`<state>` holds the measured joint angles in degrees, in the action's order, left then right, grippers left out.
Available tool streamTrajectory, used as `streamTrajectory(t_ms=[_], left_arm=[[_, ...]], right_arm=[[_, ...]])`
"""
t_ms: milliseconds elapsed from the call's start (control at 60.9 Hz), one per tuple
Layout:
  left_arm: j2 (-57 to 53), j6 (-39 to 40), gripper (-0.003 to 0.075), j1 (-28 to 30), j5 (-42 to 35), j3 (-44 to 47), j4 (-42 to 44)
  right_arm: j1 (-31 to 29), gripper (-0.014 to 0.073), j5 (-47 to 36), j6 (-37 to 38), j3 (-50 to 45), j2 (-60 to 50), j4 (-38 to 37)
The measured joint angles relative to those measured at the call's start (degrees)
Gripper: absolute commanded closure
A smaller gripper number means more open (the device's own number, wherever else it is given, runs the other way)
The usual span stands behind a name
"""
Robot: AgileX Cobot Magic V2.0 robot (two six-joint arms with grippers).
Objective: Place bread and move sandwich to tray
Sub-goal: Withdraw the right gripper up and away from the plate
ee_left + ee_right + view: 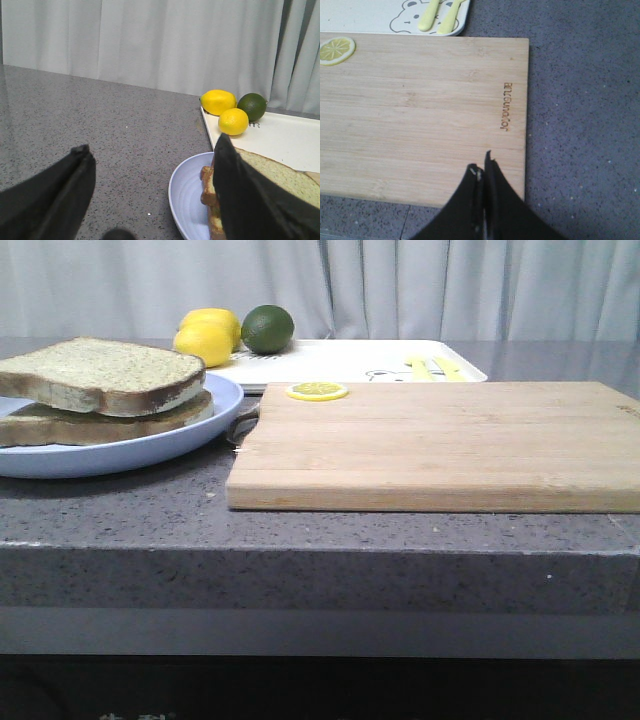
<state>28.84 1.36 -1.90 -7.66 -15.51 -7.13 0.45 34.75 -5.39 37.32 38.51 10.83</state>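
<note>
A pale-blue plate (150, 450) stands at the front left of the counter. On it lie two brown-crusted slices: a plain greenish-tan bread slice (100, 365) stacked on a lower slice (90, 425). No egg shows. The white tray (340, 360) lies behind. Neither gripper shows in the front view. My left gripper (151, 142) is open and empty, one finger (250, 195) over the plate (187, 195) and the edge of the bread (285, 175). My right gripper (480, 167) is shut and empty above the near right corner of the wooden board (420, 110).
The large wooden board (440, 440) fills the centre and right, with a lemon slice (317, 391) on its far left corner. On the tray are two lemons (205, 340), a lime (267, 328) and yellow utensils (435, 367). A curtain hangs behind the counter.
</note>
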Motion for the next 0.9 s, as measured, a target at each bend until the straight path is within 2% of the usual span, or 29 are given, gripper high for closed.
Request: streamTrajectory(t_ms=[246,526,706,904], left_arm=[[0.0,0.0,0.0226,0.0,-0.1,0.0,0.0],[0.1,0.0,0.0226,0.0,0.3,-0.3,0.0],[4.2,0.0,0.0226,0.0,6.5,-6.3,0.0],[16.3,0.0,0.0226,0.0,14.7,-15.2,0.0]], right_arm=[[0.0,0.0652,-3.6,0.0,-13.4,-14.9,1.3],[0.0,0.0652,-9.7,0.0,-17.8,-22.1,2.0],[0.0,0.0652,-9.8,0.1,-17.9,-22.1,2.2],[0.0,0.0652,-9.8,0.1,-18.0,-22.1,2.2]])
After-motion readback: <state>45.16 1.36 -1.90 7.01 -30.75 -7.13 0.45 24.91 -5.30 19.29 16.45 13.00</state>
